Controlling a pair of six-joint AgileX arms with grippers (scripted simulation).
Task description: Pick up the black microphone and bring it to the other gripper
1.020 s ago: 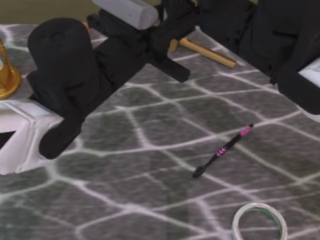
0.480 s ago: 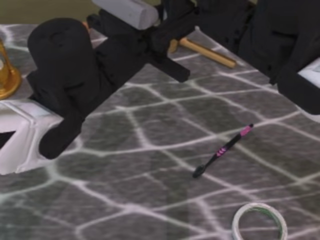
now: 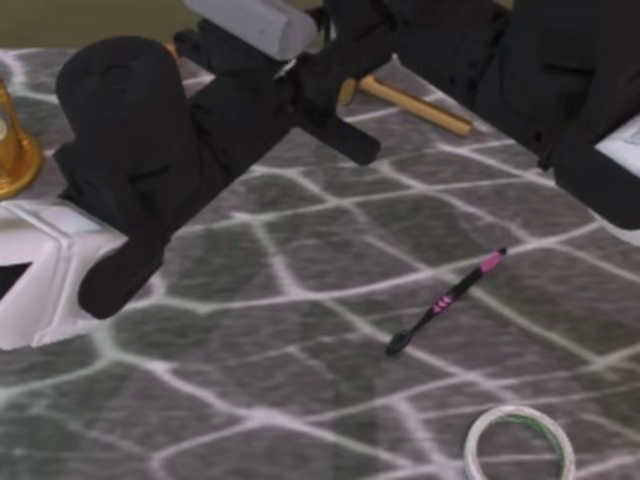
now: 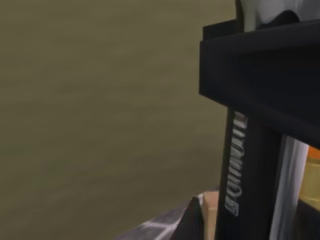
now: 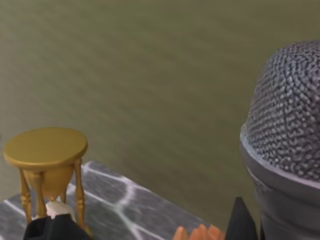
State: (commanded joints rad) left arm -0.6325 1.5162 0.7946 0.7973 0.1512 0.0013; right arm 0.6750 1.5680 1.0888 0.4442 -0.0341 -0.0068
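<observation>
Top view is showing both arms crowding together over the far edge of the bench [image 3: 300, 400], the left hand [image 3: 335, 95] reaching from the left and the right hand [image 3: 400, 50] coming from the right. Their black bulk is hiding the fingers, so I cannot tell whether either hand is spread or pressed together. Right wrist view is filling with the microphone [image 5: 287, 145], its grey mesh head sitting very close to that camera; what is gripping it is not showing. A black toothbrush [image 3: 445, 300] with pink marks is lying on the bench right of centre, a tape ring [image 3: 520, 445] near the front edge, a wooden hammer [image 3: 415, 105] at the back, and a gold hourglass [image 3: 15, 150] standing at the far left.
</observation>
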